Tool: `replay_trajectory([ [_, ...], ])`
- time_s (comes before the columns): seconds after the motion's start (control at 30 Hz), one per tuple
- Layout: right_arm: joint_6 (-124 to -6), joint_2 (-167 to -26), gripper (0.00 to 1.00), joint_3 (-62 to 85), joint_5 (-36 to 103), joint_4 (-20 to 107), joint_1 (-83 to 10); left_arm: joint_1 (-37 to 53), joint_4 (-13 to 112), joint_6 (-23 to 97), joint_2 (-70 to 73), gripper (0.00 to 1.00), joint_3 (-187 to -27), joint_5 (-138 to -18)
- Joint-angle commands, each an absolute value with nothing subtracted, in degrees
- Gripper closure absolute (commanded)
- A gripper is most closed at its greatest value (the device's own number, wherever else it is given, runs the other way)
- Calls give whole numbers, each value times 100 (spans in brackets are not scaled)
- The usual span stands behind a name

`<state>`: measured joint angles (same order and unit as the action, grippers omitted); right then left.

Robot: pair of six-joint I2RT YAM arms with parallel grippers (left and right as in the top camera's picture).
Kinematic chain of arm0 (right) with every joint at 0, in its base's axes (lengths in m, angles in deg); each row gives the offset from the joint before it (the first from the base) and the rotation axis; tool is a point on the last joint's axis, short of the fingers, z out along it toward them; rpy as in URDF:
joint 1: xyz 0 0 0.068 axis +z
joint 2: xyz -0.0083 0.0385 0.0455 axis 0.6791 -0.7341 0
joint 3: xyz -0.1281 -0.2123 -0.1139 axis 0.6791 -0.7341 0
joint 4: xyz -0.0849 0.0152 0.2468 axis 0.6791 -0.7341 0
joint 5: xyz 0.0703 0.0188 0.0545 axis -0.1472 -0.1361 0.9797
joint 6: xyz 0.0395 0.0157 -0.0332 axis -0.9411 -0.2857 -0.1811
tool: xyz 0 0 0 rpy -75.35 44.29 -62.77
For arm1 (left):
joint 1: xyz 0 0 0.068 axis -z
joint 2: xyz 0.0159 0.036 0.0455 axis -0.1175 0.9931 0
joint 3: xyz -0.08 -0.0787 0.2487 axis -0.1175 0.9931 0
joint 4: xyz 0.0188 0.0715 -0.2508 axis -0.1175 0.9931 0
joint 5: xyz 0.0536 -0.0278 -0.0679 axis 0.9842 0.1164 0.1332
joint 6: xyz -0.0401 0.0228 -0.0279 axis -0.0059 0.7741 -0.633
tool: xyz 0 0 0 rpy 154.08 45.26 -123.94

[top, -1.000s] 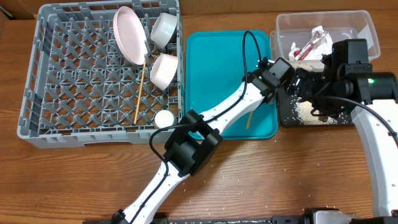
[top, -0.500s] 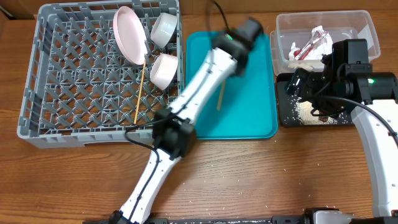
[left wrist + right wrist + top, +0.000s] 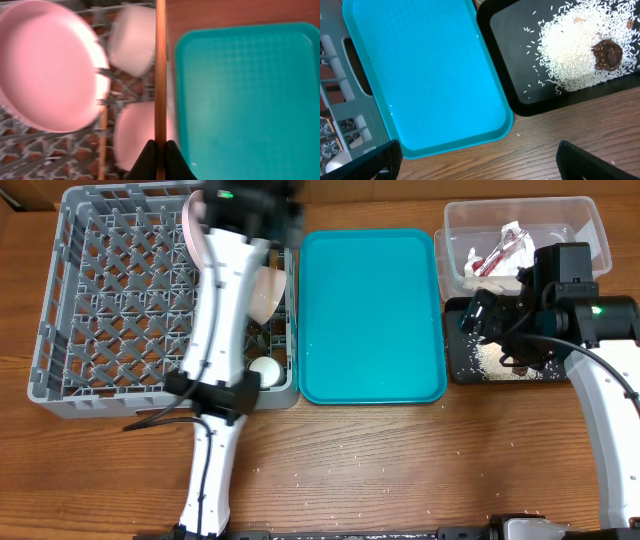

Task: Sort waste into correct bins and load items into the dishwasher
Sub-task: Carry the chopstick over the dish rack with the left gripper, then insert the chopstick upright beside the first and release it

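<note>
The left end effector [image 3: 160, 150] is pinching one wooden chopstick [image 3: 160, 75] between its closed fingertips. The stick is running straight out ahead of the tips. It is hanging over the right side of the grey dish rack [image 3: 100, 300], which is sitting toward the far-left corner of the worktop [image 3: 400, 470].

Below the stick, the pink plate [image 3: 47, 65] is leaning on edge to its left, and two white bowls are lying almost under it: one farther out [image 3: 132, 40], one nearer [image 3: 142, 135]. A second chopstick [image 3: 102, 140] is lying in the rack beside the nearer bowl. The small cup [image 3: 265, 370] is sitting at the rack's near-right corner. The teal tray [image 3: 250, 100] is lying just right of the held stick.

The right end effector [image 3: 485, 161] is hovering with its fingers spread wide, gripping nothing. It is hanging over the gap between the teal tray and the black tray [image 3: 520, 95] near the worktop's right edge. Loose rice [image 3: 570, 50] and a dark brown lump [image 3: 606, 54] are lying in the black tray, ahead and to the right of the open fingers. Beyond it, at the far-right corner, the clear tub [image 3: 590, 225] is holding the crumpled wrapper [image 3: 500, 250].
</note>
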<state>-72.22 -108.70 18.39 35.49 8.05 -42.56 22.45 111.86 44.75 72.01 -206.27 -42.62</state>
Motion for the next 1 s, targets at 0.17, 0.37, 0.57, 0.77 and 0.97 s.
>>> replay_trajectory([
  [0.17,-7203,-10864,0,1835,3486,835,-4241,1364,11208,4921,6353,96,-19148,-4841],
  [0.37,-7203,-10864,0,1835,3488,835,-4241,1170,11208,5008,5907,96,-17423,-4443],
  [0.57,-7203,-10864,0,1835,3488,838,-4241,1126,10972,5011,5925,96,-16669,-3733],
  [0.77,-7203,-10864,0,1835,3486,838,-4241,1054,10414,5026,5927,96,-16145,-3652],
  [0.97,-7203,-10864,0,1835,3488,835,-4241,1080,9920,5035,5927,96,-15489,-3681],
])
